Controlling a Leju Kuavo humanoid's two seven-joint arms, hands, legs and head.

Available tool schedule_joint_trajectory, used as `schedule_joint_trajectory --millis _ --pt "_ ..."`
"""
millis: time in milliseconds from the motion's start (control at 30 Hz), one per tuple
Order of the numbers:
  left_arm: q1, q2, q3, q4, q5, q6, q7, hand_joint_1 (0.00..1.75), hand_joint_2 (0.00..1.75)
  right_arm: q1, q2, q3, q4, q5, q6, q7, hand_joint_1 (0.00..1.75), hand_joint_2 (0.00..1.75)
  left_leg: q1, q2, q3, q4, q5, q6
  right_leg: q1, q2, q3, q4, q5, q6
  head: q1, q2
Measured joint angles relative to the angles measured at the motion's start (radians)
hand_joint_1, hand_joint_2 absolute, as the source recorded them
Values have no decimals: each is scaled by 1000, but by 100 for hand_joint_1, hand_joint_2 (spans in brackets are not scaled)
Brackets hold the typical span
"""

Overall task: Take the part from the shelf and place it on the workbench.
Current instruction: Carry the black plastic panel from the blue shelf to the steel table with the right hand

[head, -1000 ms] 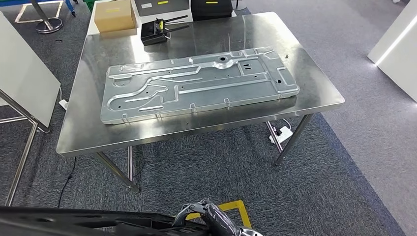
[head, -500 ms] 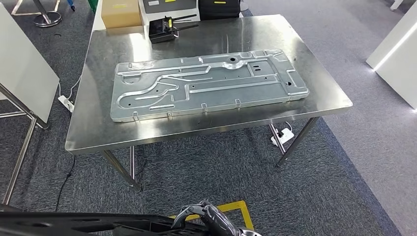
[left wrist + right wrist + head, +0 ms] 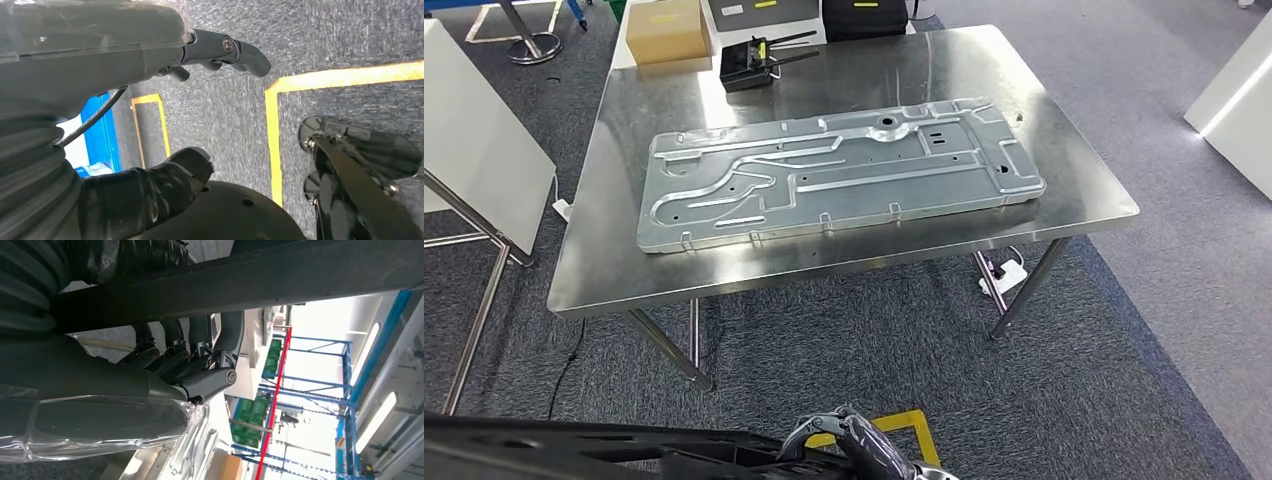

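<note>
Black part (image 3: 594, 455) cut off at frame edge, right hand (image 3: 200, 365) fingers hooked over it; left hand (image 3: 220, 50) grasp unclear.

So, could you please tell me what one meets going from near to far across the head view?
Right hand holding the black part → yellow floor marking → workbench → stamped metal panel → black device → cardboard box.

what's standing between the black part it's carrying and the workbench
Nothing visible blocks the approach: bare carpet lies between the black part in the right hand and the workbench. On top, a large stamped metal panel covers the middle, leaving bare strips along the near edge and the ends.
</note>
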Motion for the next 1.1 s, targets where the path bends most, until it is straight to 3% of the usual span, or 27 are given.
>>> schedule_joint_trajectory --millis 33,67,133,167,233,333,400,467,500,533,567,633,700,767,867,933,1000,1033,1067,1100 --pt "0 0 0 0 1 0 0 0 175 0 0 0 0 0 0 0 175 175 1 0 -10 15 7 -2 0 0 0 2 -2 0 0 0" --pt "1 0 0 0 2 0 0 0 175 0 -1 0 0 0 0 1 175 175 2 1 0 -11 33 -3 0 0 1 4 -4 1 0 0" --pt "1 1 0 0 3 0 0 0 175 0 -1 0 0 0 0 1 175 175 3 3 59 -139 104 -1 1 1 5 11 -11 6 0 0" --pt "1 1 -1 0 4 0 0 0 175 0 -1 0 0 0 0 1 175 175 2 4 86 -198 126 3 3 2 5 16 -15 11 0 0" --pt "0 1 -2 0 4 0 0 0 175 0 -1 0 0 1 0 1 175 175 -3 4 107 -247 133 14 6 1 4 20 -19 21 1 0" --pt "0 1 -6 0 4 0 0 0 175 0 -1 0 -1 1 0 1 175 175 -3 2 110 -255 138 34 3 2 1 28 -26 36 1 0" --pt "-1 1 -8 0 5 0 0 0 175 0 -1 0 -1 1 0 1 175 175 0 4 113 -261 141 47 0 4 -28 93 -66 46 1 0" --pt "-1 2 -8 0 5 0 0 0 175 1 -2 0 -1 1 0 1 175 175 -2 5 113 -261 139 54 -1 5 -91 220 -124 51 1 0" --pt "-1 2 -9 0 5 0 0 0 175 1 -3 0 -1 1 0 1 175 175 -2 4 113 -261 138 55 -2 5 -120 274 -140 53 1 0" --pt "-1 2 -9 0 5 0 0 0 175 2 -4 0 -1 1 0 1 175 175 -3 4 114 -260 137 55 -3 5 -135 297 -137 53 1 0" --pt "0 2 -9 0 5 -1 -1 0 175 2 -5 0 -1 1 0 1 175 175 -3 3 116 -260 136 55 -3 5 -132 282 -115 52 1 0" --pt "0 1 -11 0 4 -2 -2 0 175 2 -7 0 -2 1 0 1 175 175 -3 0 123 -260 132 51 -3 5 -76 156 -43 45 1 0" --pt "-1 0 -13 0 3 -3 -4 0 175 1 -7 0 -3 1 0 1 175 175 -6 -1 125 -259 127 42 2 6 -26 46 -6 36 1 0" --pt "-1 0 -14 0 3 -4 -6 0 175 1 -7 0 -4 2 0 1 175 175 -8 -1 125 -260 125 30 8 8 -18 23 -8 29 1 0" --pt "-2 1 -15 0 2 -6 -10 0 175 2 -7 0 -6 2 -1 1 175 175 -6 0 121 -240 108 14 3 9 -8 11 -5 11 1 0" --pt "-1 1 -16 0 0 -12 -16 0 175 2 -7 0 -8 4 -1 2 175 175 -4 1 76 -146 58 7 0 5 1 4 -5 0 0 0" --pt "1 1 -16 0 -1 -16 -19 0 175 2 -7 0 -8 5 -1 2 175 175 -3 1 7 -20 9 1 3 3 4 5 -9 -6 0 0" --pt "1 0 -17 0 -1 -17 -21 0 175 2 -7 0 -8 6 -2 2 175 175 -3 1 -14 12 8 -1 4 3 6 5 -12 -7 0 0" --pt "2 0 -17 0 -2 -17 -22 0 175 3 -7 0 -8 7 -2 2 175 175 -3 1 -18 8 26 -2 4 4 9 6 -15 -7 0 0" --pt "2 0 -17 0 -2 -17 -23 0 175 3 -7 0 -8 8 -2 2 175 175 -3 2 -2 -34 62 -1 4 5 14 7 -19 -6 0 0"
